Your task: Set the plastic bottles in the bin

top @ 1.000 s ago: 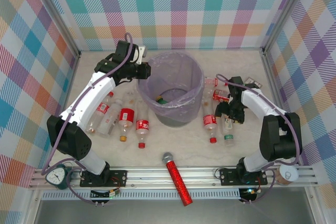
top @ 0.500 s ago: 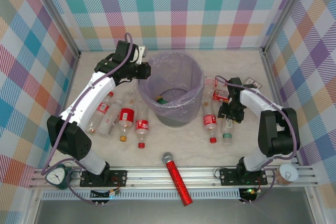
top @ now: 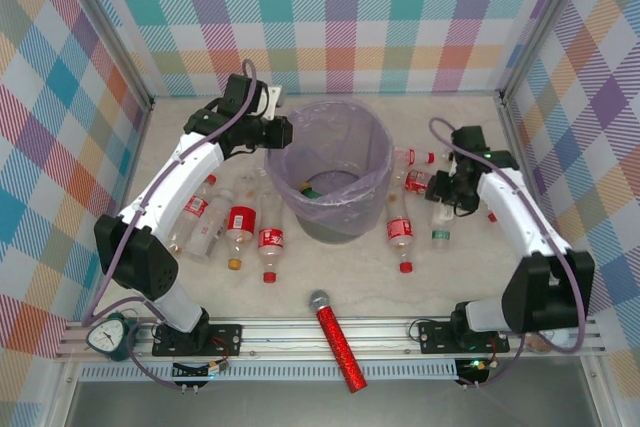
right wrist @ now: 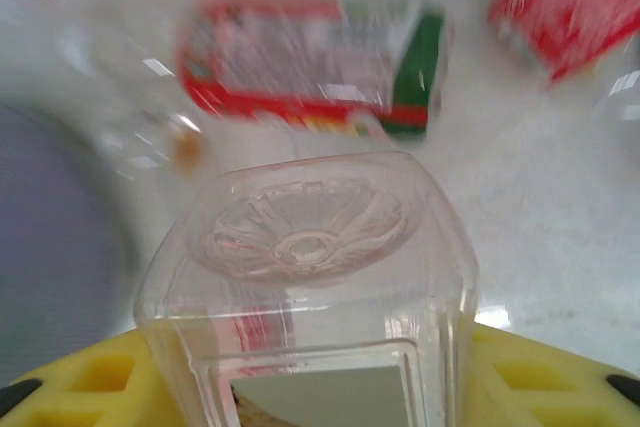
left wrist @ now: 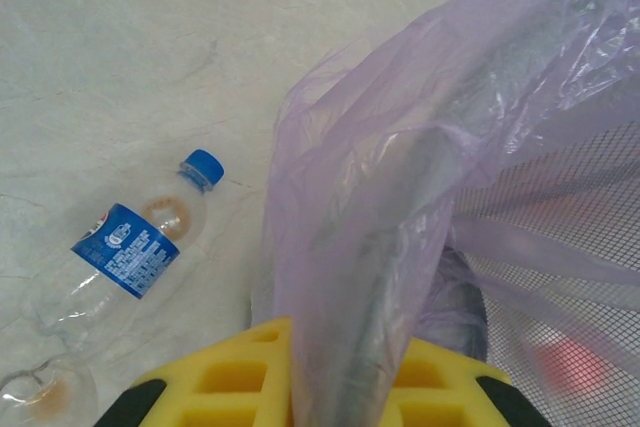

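Loose bottles: small clear plastic bottles with red labels [top: 240, 222] lie on the pale marbled tabletop [top: 330, 287], awaiting pickup.
Left pincer [top: 277, 133]: clenched on the rim of the round grey bin with lavender liner [top: 384, 159], probably to steady it.
Right pincer [top: 441, 192]: grasping a clear plastic bottle [right wrist: 300, 247] with its base toward the wrist camera, just right of the bin, presumably for carrying over.
Unclear: the held bottle's cap and label are hidden, and the surroundings are blurred.

Left arm [top: 185, 172] extends toward the left side of the bin. Left gripper [top: 283, 133] is clamped on the bin [top: 372, 137] rim. Right arm [top: 515, 212] is bent near the right edge. Right gripper [top: 443, 190] grips a plastic bottle [right wrist: 310, 247].
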`<state>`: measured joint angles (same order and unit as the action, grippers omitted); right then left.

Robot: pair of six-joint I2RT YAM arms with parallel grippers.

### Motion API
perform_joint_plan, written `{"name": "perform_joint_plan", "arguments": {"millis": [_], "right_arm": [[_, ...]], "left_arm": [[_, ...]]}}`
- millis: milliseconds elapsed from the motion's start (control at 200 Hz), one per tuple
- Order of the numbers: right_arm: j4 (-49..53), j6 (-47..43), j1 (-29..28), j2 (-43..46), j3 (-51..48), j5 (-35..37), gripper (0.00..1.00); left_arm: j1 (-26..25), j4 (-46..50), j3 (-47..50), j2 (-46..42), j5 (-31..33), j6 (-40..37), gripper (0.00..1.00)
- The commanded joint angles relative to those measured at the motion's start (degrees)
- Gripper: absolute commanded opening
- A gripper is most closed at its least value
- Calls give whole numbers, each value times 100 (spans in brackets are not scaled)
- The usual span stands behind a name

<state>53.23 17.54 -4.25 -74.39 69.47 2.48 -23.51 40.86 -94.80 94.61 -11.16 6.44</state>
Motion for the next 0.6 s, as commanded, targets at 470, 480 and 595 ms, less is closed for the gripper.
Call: {"name": "perform_joint_plan", "arguments": {"millis": [470,480,595], "right_arm": [[-474,-191,-678,-270,3764,-2240,37],[-450,-214,-758,-329,3845,-2216,37],[-140,-433,-1620,-1135,4697,-2066,37]], "left_arm": [[-198,353,-84,359,-149,-53,41],[-198,346,-80,357,-145,-54,41],[-198,253,-32,245,-210,-46,43]]}}
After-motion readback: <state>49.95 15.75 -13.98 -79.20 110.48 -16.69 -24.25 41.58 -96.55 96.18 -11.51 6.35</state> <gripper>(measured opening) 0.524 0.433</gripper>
